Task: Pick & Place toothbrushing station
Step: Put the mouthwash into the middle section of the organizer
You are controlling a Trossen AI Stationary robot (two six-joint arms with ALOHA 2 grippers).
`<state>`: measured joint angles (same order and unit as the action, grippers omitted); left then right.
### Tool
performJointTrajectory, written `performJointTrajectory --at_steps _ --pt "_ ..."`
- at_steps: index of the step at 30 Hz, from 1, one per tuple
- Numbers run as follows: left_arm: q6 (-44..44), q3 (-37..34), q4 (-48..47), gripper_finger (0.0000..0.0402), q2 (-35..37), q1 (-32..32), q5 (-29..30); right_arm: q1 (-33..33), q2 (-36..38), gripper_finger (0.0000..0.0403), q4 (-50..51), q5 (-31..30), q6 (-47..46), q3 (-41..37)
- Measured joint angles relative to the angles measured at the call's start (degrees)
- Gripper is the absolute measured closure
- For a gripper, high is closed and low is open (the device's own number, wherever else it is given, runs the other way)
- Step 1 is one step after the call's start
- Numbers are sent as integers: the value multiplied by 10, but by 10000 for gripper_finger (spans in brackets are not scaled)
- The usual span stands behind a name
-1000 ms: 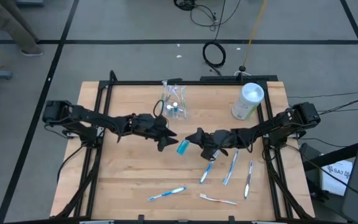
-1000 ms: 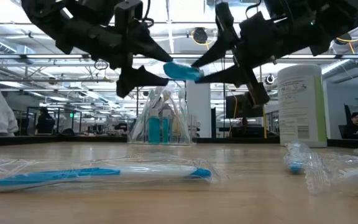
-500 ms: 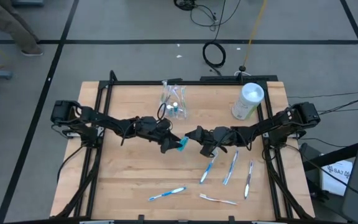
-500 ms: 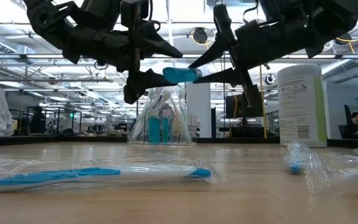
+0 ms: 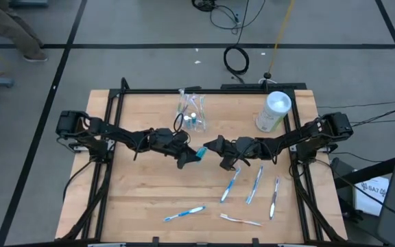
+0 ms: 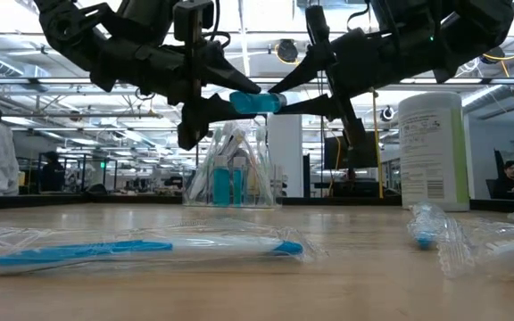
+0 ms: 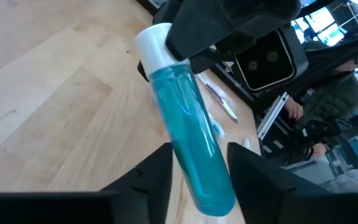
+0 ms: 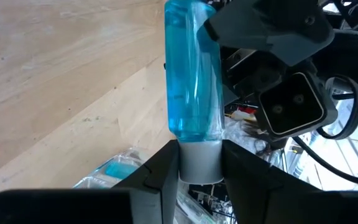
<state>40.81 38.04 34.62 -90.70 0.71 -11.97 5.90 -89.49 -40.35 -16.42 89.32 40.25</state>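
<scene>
A clear bottle of teal liquid with a white cap hangs level above the middle of the table, between my two grippers. My left gripper (image 5: 195, 155) comes from the table's left and is shut on the bottle's body end (image 6: 239, 102). My right gripper (image 5: 210, 147) comes from the right and is shut on the cap end. A clear plastic bag (image 5: 190, 114) stands behind them at the far middle, with teal bottles inside (image 6: 226, 183). Several wrapped toothbrushes (image 5: 230, 186) lie flat on the near right of the table. My left gripper pinches the bottle's teal body (image 7: 194, 155) between its two fingers, near the end away from the cap. The fingers come about level from the table's left and lie along the bottle, which is clear of the table. My right gripper pinches the white cap (image 8: 199, 155) between its two fingers (image 8: 166, 165). It comes about level from the table's right, with the bottle reaching straight out past the fingertips, clear of the table.
A tall white canister (image 5: 274, 111) stands at the far right. More toothbrushes lie near the front edge (image 5: 184, 213), (image 5: 241, 219), and one wrapped brush fills the low view's foreground (image 6: 150, 248). A black frame (image 5: 115, 137) runs around the table.
My left gripper has moved toward the right gripper, and its fingers have closed onto the bottle's free end. The bottle has stayed level in the air, shifting slightly toward the far edge with the right gripper.
</scene>
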Motion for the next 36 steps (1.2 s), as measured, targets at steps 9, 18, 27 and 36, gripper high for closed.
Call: performJointTrajectory --at_steps 9,18,27,36 --pt "3 0 -4 283 0 0 0 0 0 298 1 0 2 0" --pt "7 0 -3 282 0 0 0 0 0 297 5 -3 -40 0" --pt "4 0 0 282 0 10 8 14 0 297 17 -77 -82 0" --pt "9 0 0 282 0 26 5 19 0 259 13 -91 -123 0"
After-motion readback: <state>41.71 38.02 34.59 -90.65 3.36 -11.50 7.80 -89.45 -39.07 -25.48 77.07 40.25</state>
